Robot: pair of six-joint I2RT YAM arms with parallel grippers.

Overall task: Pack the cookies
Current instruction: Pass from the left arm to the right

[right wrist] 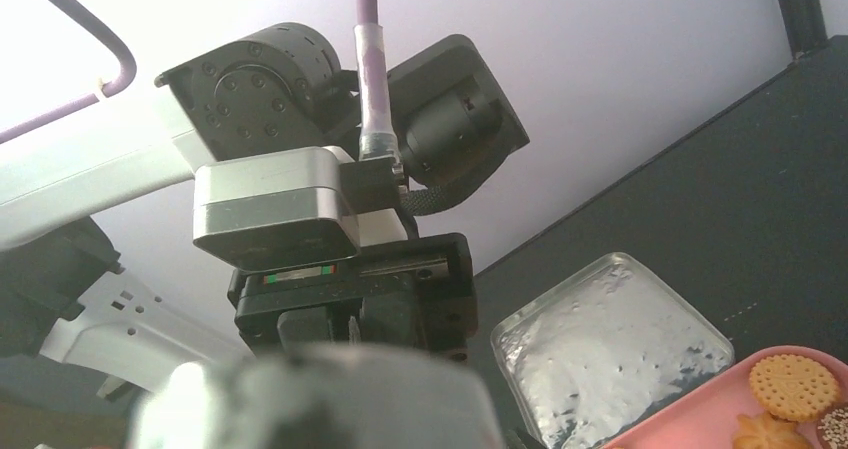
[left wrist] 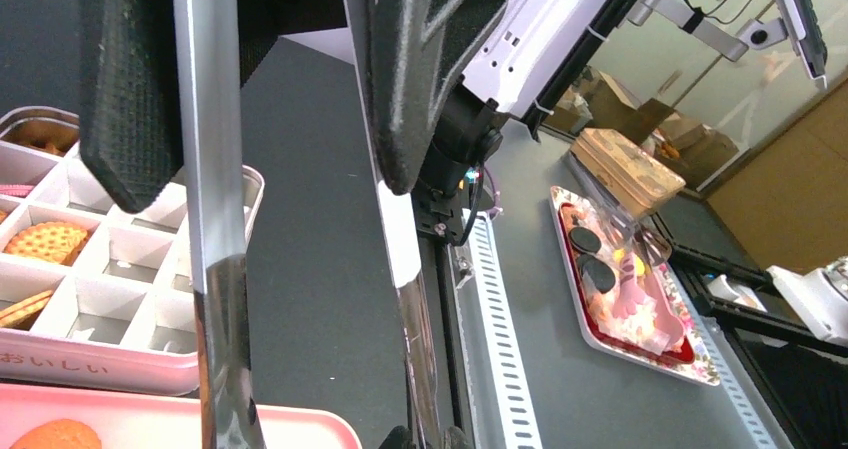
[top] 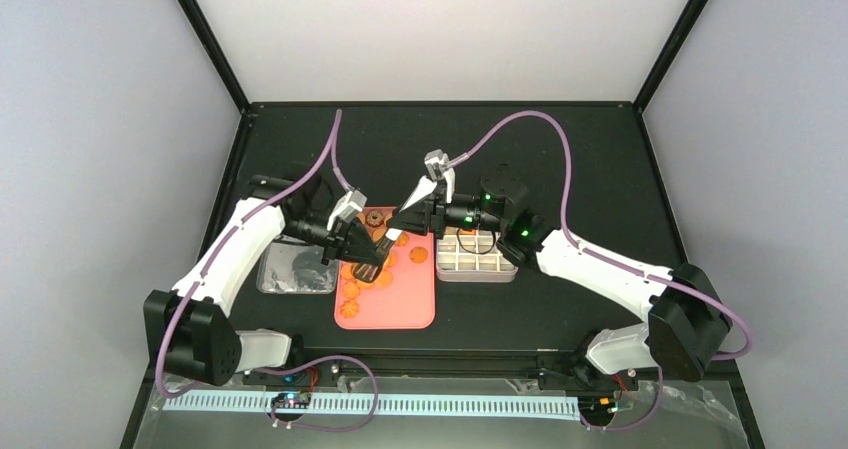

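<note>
While both arms bend in over the black table, a clear plastic cover lies at nine o'clock of the pink tray. The left gripper hangs over the tray's eleven o'clock corner, its fingers a narrow gap apart in the wrist view; whether they grip anything cannot be told. Most cookies lie loose along the tray's nine-to-twelve o'clock side. The right gripper points in at the twelve o'clock edge, its opening impossible to judge. At three o'clock, the white gridded tin holds a few more.
</note>
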